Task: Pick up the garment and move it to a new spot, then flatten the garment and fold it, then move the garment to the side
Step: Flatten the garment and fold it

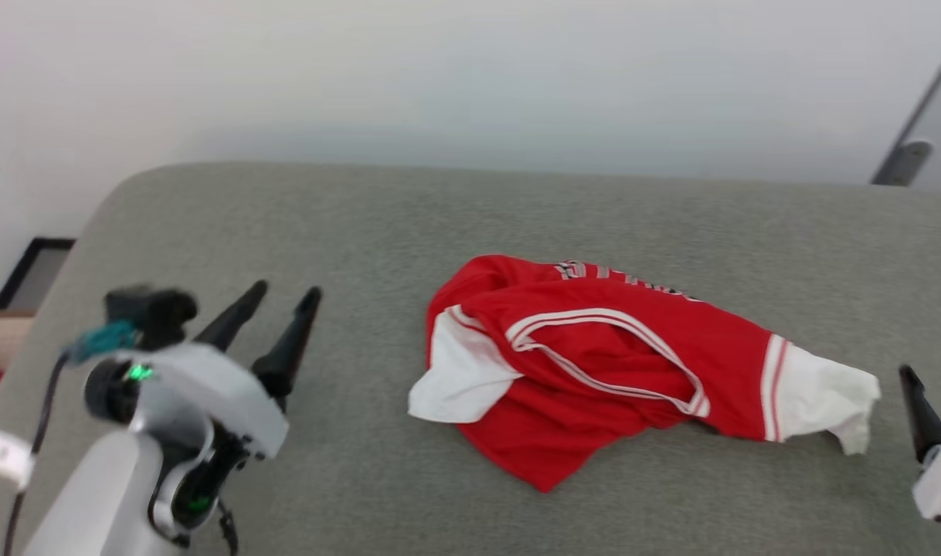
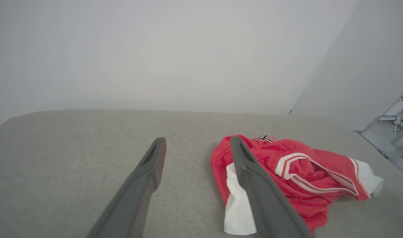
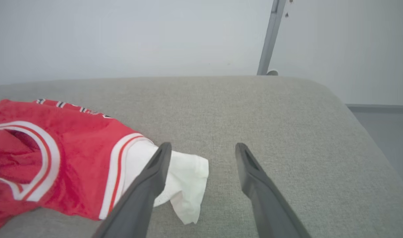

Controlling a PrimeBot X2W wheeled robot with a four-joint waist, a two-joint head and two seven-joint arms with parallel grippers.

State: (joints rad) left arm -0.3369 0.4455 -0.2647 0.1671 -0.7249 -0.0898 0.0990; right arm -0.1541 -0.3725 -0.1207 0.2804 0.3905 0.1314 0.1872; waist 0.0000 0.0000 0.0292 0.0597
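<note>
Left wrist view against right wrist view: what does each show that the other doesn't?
Left wrist: the open left gripper, the jersey with its white sleeve beside that finger, and shelving with cables. Right wrist: the open right gripper, a grey pole and the cushion's rounded end. Both: the crumpled red jersey, its other white sleeve and the grey cushion.

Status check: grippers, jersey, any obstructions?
Left gripper open, empty. Right gripper open, empty, beside white sleeve. Garment crumpled on grey cushion, not flattened. Nothing seen in the way.
</note>
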